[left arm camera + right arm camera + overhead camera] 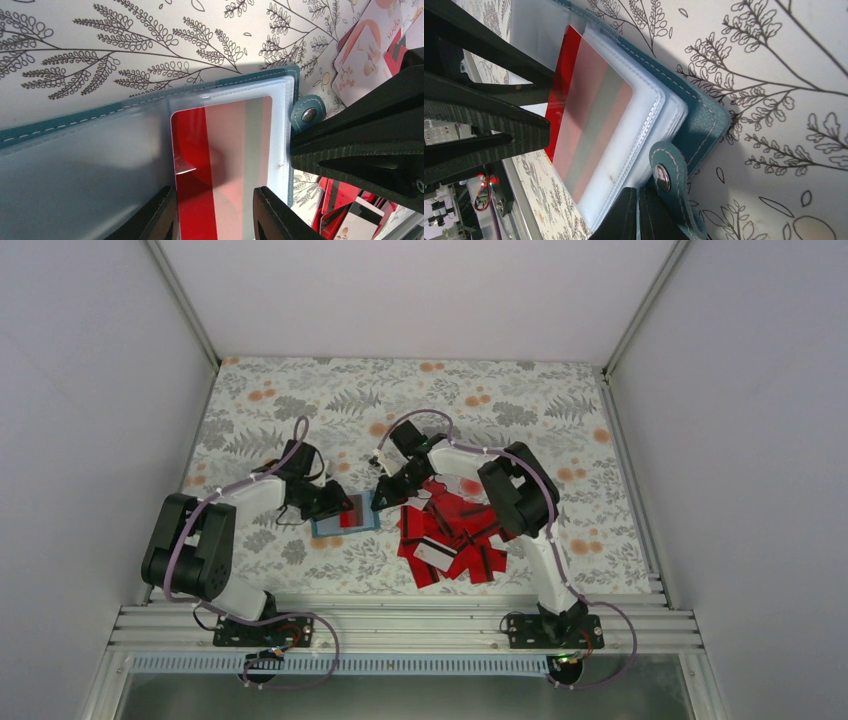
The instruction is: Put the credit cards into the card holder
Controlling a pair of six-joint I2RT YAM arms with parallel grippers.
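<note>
The teal card holder (328,526) lies open on the floral table, its clear pockets (90,165) facing up. A red credit card (225,150) with a grey stripe sits mostly under one clear pocket, with a bright red strip showing. My left gripper (214,191) is part open over this card, with a finger on either side. My right gripper (639,195) is shut on the holder's pocket edge, just beside the snap tab (663,176). The other credit cards (455,540) lie in a red heap to the right of the holder, under the right arm.
Grey walls close in the table on the left, back and right. An aluminium rail (400,625) carrying both arm bases runs along the near edge. The two grippers almost meet over the holder (362,502).
</note>
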